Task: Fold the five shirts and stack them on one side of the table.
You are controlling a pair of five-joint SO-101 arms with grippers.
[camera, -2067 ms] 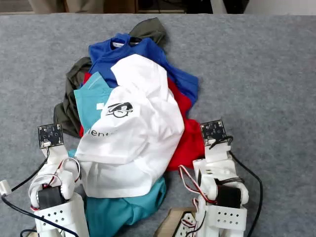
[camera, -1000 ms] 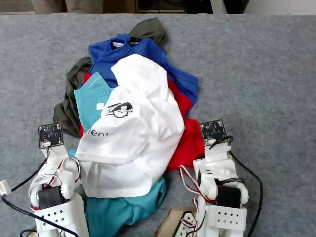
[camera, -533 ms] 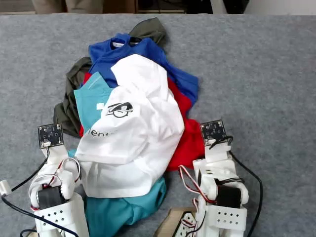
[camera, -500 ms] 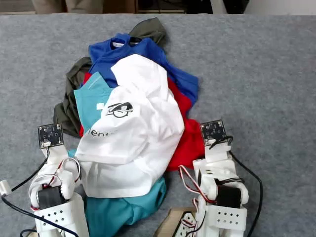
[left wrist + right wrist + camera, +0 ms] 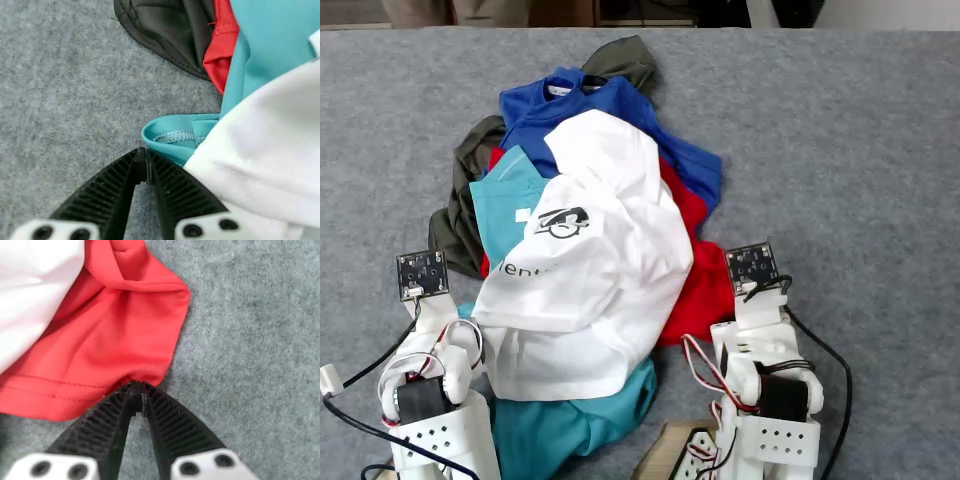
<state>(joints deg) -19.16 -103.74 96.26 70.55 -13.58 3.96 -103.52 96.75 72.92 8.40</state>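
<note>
Both arms are parked at the near edge of the heap. The left gripper (image 5: 146, 167) has its ribbed black jaws pressed tip to tip with nothing caught between them, and the tips are down over the grey felt-like table cover (image 5: 60, 100). Right ahead of those tips, pretty much touching, is a folded-over hem of the teal knit t-shirt (image 5: 175, 136). The crumpled white t-shirt with a dark print (image 5: 265, 145) lies over the teal one and drapes against the side of one jaw. Farther out past the teal hem there's a strip of the red jersey t-shirt (image 5: 222, 50), and next to that the dark olive t-shirt (image 5: 170, 30). The right gripper (image 5: 137, 390) is closed the same way, tips together, right at the hemmed corner of the red one. Honestly I can't tell if it's pinching a sliver of that edge or just nosing up against it, but it looks like the latter. The white one is farther out to one side of it, with plain grey cover on the other side. From above, the royal blue t-shirt (image 5: 580, 110) sits at the far end of the heap from both grippers. The olive one pokes out behind and beside the blue, and white is on top of everything. All five are unfolded in one messy pile ahead of and between the two arms.
</note>
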